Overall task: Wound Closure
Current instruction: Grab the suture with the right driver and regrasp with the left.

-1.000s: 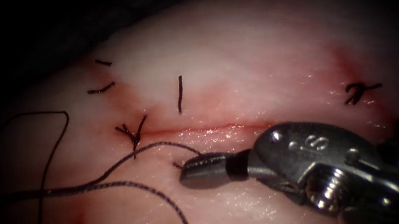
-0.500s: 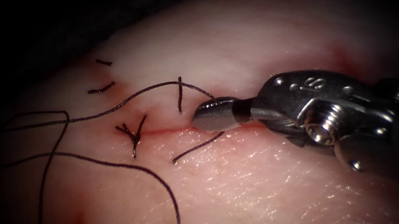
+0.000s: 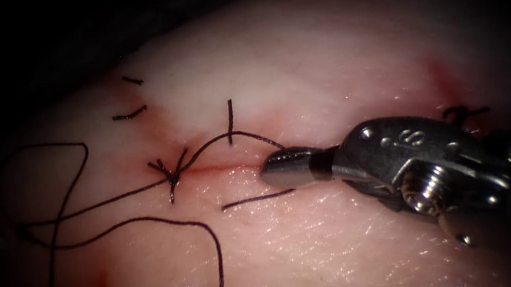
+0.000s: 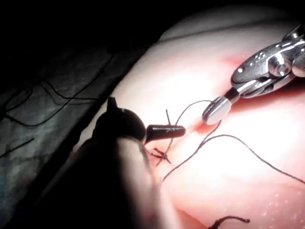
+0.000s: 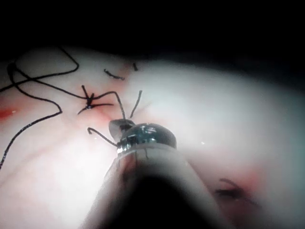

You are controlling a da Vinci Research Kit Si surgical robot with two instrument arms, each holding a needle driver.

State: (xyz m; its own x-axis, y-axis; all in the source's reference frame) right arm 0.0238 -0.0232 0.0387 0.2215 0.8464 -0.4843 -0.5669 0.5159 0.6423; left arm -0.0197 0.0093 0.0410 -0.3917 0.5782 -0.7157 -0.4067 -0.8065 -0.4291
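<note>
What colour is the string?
The thread is dark, almost black, clearest in the endoscope view.

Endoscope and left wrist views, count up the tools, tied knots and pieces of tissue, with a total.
Tools: 2, right tool, fingers shut on thread; left tool
Knots: 2, left knot, right knot
Tissue: 1
Total: 5

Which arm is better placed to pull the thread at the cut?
Probably right: its end effector is shut on the thread at the cut; the left end effector hovers nearby.
</note>
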